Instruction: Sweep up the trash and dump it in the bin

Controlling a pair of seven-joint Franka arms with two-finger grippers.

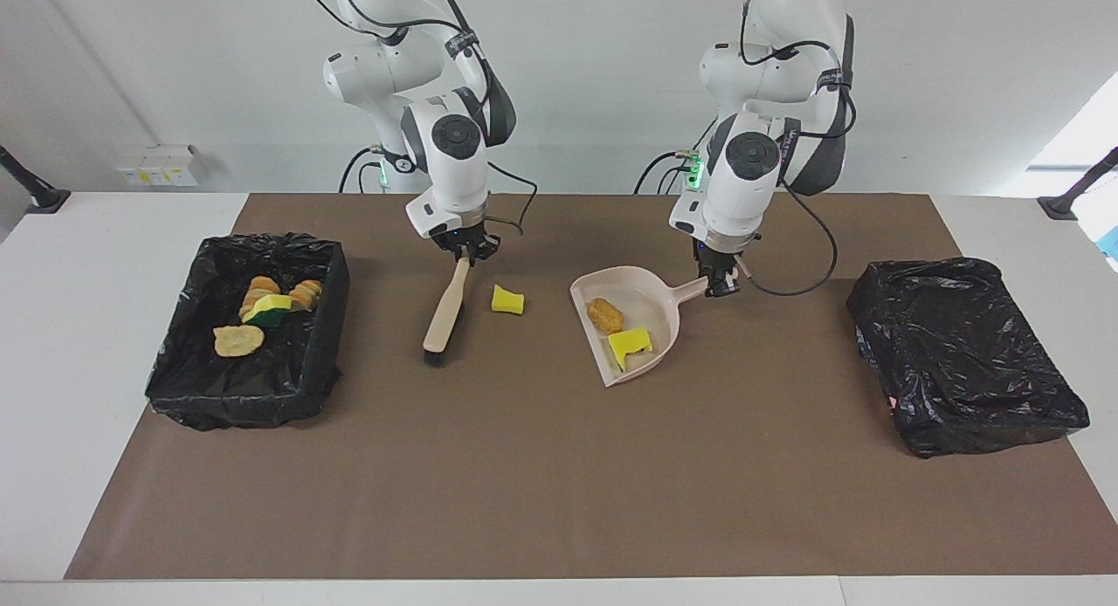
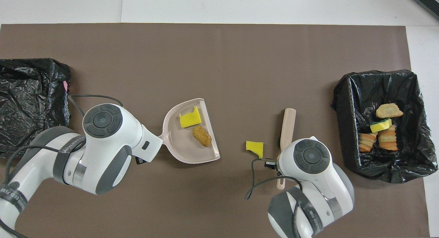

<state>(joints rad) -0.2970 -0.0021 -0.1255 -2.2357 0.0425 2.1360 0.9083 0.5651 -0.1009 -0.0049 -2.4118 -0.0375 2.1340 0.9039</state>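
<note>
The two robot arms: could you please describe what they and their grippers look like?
Both arms are glossy white with rounded shells, dark grey joint bands and round dark grey caps at the wrist joints. Black cables loop along each arm, strapped on with black bands, and green lights glow near the bases. The left gripper and right gripper are small and black.

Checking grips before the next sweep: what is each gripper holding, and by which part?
Left gripper holds the dustpan by its handle tip. Right gripper holds the brush by its handle end.
</note>
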